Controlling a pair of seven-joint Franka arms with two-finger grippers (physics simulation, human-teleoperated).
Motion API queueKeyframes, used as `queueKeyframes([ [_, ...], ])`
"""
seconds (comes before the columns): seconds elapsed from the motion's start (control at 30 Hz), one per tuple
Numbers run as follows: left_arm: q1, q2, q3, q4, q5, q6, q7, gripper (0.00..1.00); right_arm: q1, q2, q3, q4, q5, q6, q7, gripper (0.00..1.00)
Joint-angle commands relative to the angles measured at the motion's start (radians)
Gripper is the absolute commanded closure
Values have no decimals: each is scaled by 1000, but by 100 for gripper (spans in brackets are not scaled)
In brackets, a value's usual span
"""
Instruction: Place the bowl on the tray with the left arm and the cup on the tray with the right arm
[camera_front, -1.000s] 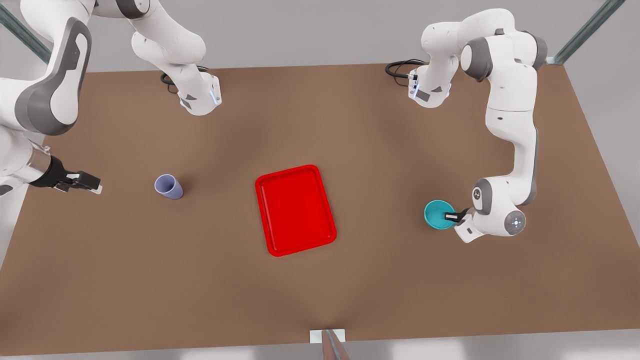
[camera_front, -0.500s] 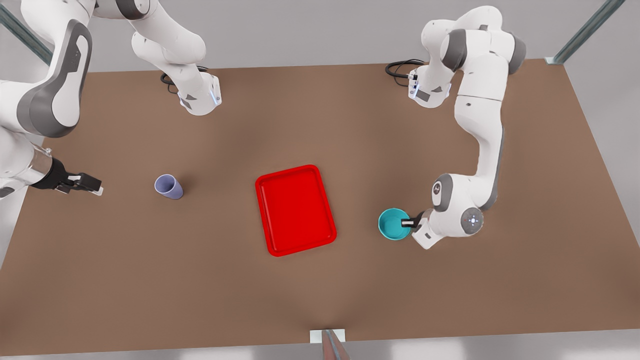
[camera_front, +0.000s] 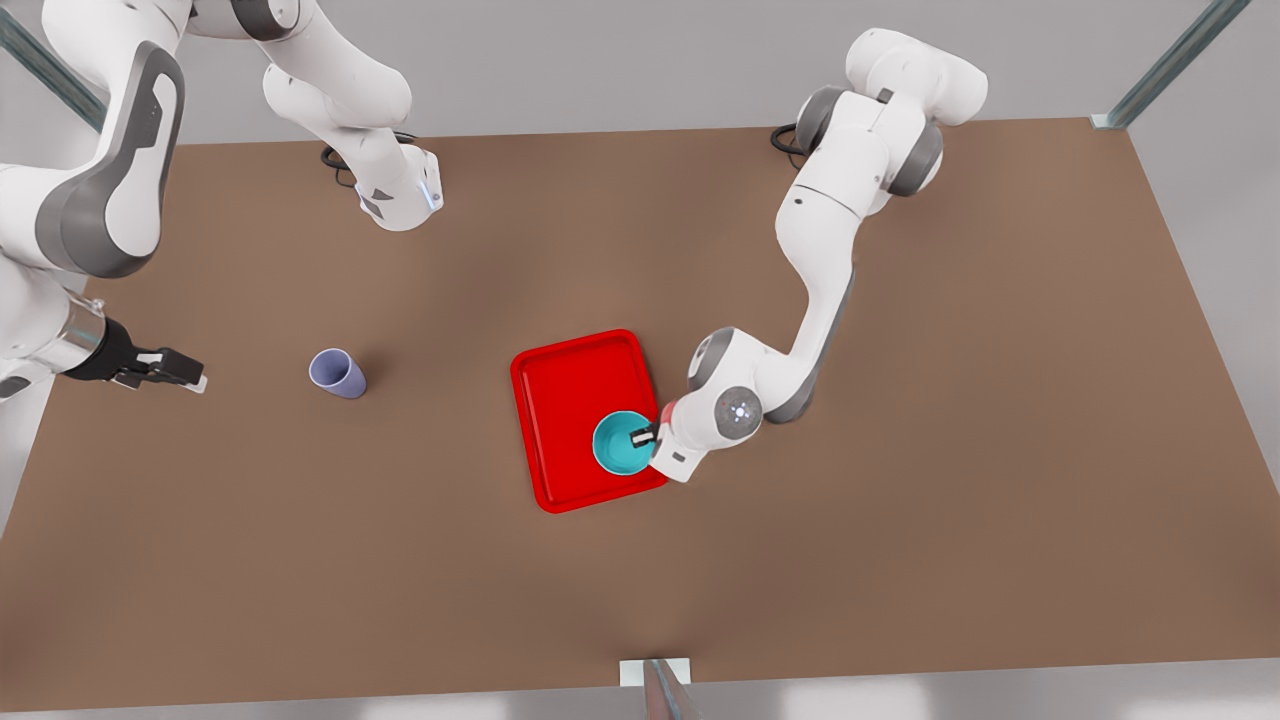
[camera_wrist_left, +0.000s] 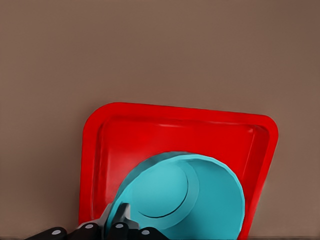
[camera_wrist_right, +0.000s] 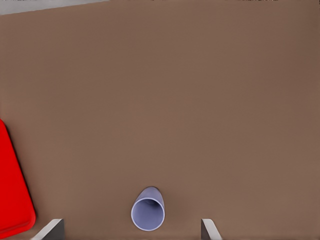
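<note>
One red tray (camera_front: 575, 400) lies mid-frame in the front view. One teal bowl (camera_front: 618, 445) hangs over its lower right corner, the left gripper (camera_front: 645, 436) pinching its rim; it looks rigid, light and smooth. One lavender cup (camera_front: 337, 373), left of the tray, likely suits a sidewall grasp; the right gripper (camera_front: 180, 378) waits spread at far left.

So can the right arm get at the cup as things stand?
Probably yes. The right gripper is open and hangs to the front view's left of the upright cup, with bare table between them. The left gripper is off at the tray, holding the bowl.
</note>
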Motion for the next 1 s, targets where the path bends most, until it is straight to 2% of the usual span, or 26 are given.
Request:
queueKeyframes([
  [0.0, 0, 2, 0, 5, -98, 7, 3, 79, 1, 1, 0, 0, 0, 0, 0, 0],
  [0.03, -2, 12, 0, 5, -98, 16, 9, 79, 1, 1, 0, 0, 0, 0, 0, 0],
  [0.07, -2, 19, 0, 5, -98, 27, 18, 71, 1, 1, 0, 0, 0, 0, 0, 0],
  [0.1, -2, 25, 0, 5, -98, 34, 29, 30, 1, 1, 0, 0, 0, 0, 0, 0],
  [0.13, -2, 33, 0, 5, -98, 47, 37, 12, 1, 1, 0, 2, 0, 0, 0, 0],
  [0.17, -2, 38, 0, 5, -97, 56, 41, 1, -1, 1, 0, 2, 0, 0, -2, 0],
  [0.3, 3, 27, 8, 5, -84, 41, 67, 0, -4, 0, 2, 3, 2, -2, -2, 0],
  [0.33, 10, -30, 17, 5, 53, -132, 77, 0, -2, 1, 0, 3, 2, -2, -2, 0],
  [0.4, 96, -229, 64, 3, 305, -485, 170, 0, -2, 1, 2, 3, 0, 0, -2, 0],
  [0.47, 201, -327, 96, -5, 342, -624, 426, 0, -2, 1, 2, 3, 0, 0, -3, 0],
  [0.5, 221, -378, 158, -3, 337, -763, 627, 0, -1, 1, 0, 3, 0, 0, -2, 0],
  [0.57, 221, -438, 307, -5, 337, -900, 784, 0, -1, 3, 0, 3, 0, 3, -2, 0],
  [0.63, 256, -520, 318, -41, 342, -917, 776, 0, 4, 17, 2, -9, 0, 24, 0, 0],
  [0.7, 471, -721, 64, -283, 392, -724, 773, 0, 1, 77, 2, -26, -3, 90, -2, 0],
  [0.73, 471, -761, 63, -336, 422, -691, 775, 0, -8, 98, -2, -41, -3, 107, -2, 0],
  [0.83, 471, -740, 64, -322, 433, -702, 772, 0, 7, 67, 0, -127, -8, 130, 2, 0],
  [0.97, 465, -729, 57, -325, 431, -743, 773, 0, 31, -63, 18, -330, -6, 170, 9, 0],
])
